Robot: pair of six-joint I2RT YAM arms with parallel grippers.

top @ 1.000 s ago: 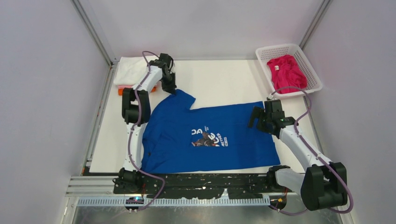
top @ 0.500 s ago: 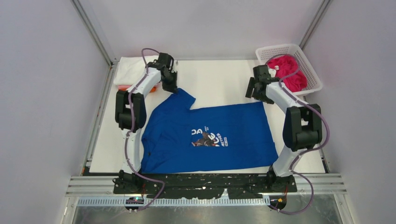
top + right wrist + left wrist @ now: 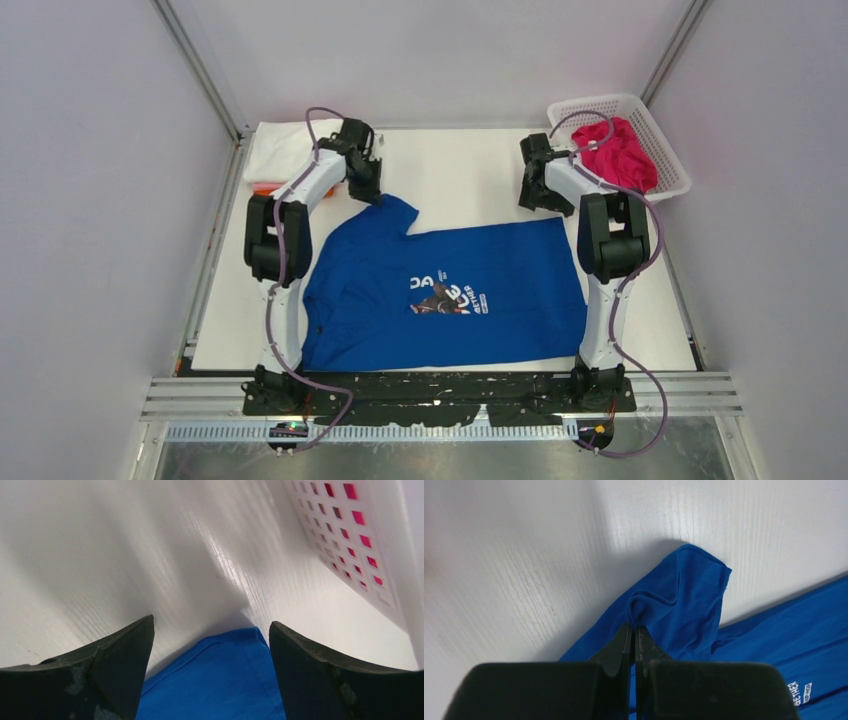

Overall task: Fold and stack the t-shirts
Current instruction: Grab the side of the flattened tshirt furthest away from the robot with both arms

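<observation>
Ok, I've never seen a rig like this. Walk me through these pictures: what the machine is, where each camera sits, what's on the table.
Two robot arms are bolted at the near edge of a white table. The wide picture looks down from above and behind them. The other two come from a camera on each wrist, so the dark shapes at the bottom are that arm's own claw. A royal blue t-shirt lies spread flat. The left claw is shut, pinching its sleeve. The right claw is open above the shirt's far right corner, holding nothing. At the far right stands a white basket with a magenta t-shirt in it. At the far left lies a folded white t-shirt with something orange showing under it.
</observation>
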